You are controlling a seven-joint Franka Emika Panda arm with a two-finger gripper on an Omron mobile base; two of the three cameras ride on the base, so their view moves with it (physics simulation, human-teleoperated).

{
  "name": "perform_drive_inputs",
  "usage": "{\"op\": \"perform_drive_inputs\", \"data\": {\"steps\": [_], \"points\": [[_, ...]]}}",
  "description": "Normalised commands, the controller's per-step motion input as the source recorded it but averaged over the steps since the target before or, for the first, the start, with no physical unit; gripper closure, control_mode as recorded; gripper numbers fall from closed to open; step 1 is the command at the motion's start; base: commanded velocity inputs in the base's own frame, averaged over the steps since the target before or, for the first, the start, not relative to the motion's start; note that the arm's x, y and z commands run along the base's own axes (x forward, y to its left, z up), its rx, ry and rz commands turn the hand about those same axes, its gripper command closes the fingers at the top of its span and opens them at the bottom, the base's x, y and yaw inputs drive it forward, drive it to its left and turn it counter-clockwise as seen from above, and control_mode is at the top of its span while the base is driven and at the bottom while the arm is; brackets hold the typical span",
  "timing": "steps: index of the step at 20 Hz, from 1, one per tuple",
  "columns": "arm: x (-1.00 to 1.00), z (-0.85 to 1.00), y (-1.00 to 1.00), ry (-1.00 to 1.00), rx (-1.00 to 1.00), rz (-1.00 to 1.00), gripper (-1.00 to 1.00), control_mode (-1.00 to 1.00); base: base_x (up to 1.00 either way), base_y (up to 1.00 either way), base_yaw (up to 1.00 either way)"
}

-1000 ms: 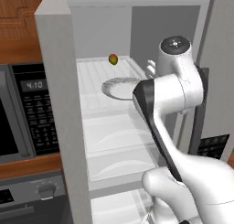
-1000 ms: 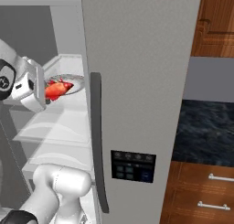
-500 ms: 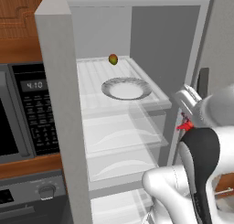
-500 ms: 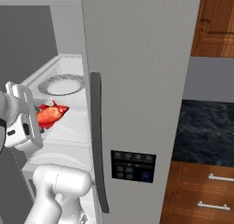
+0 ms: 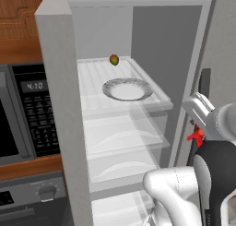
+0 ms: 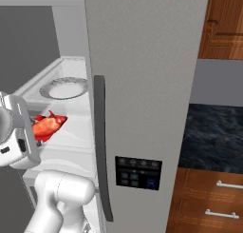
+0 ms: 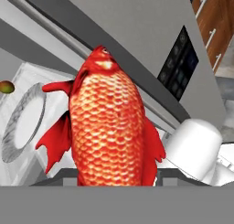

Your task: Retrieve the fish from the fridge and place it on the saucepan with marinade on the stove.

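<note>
Fish gripped outside the fridge
Your tool (image 6: 35, 132) grips the small red-orange scaly fish (image 7: 109, 127) before the tall light-grey fridge (image 6: 142, 84).

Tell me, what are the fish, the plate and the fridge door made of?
The fish looks like glossy scaled skin, red-orange with a net pattern, though it could be a plastic model. The plate seems glazed ceramic or metal: smooth white with a grey streaked rim. The fridge door looks like brushed steel, matt light grey with a dark handle.
</note>
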Motion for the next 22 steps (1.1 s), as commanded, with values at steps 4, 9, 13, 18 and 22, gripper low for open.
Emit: {"op": "perform_drive_inputs", "data": {"steps": [4, 9, 13, 18, 22], "points": [[0.00, 0.00, -0.04, 0.00, 0.00, 0.02, 1.00, -1.00, 0.00, 0.00, 0.00], [-0.08, -0.02, -0.06, 0.00, 0.00, 0.00, 1.00, 1.00, -0.09, -0.02, 0.00], [0.00, 0.00, 0.00, 0.00, 0.00, 0.00, 1.00, 1.00, -0.64, -0.05, 0.03], [0.00, 0.00, 0.00, 0.00, 0.00, 0.00, 1.00, 1.00, -0.84, -0.10, 0.08], [0.00, 0.00, 0.00, 0.00, 0.00, 0.00, 1.00, 1.00, -0.80, -0.21, 0.11]]}}
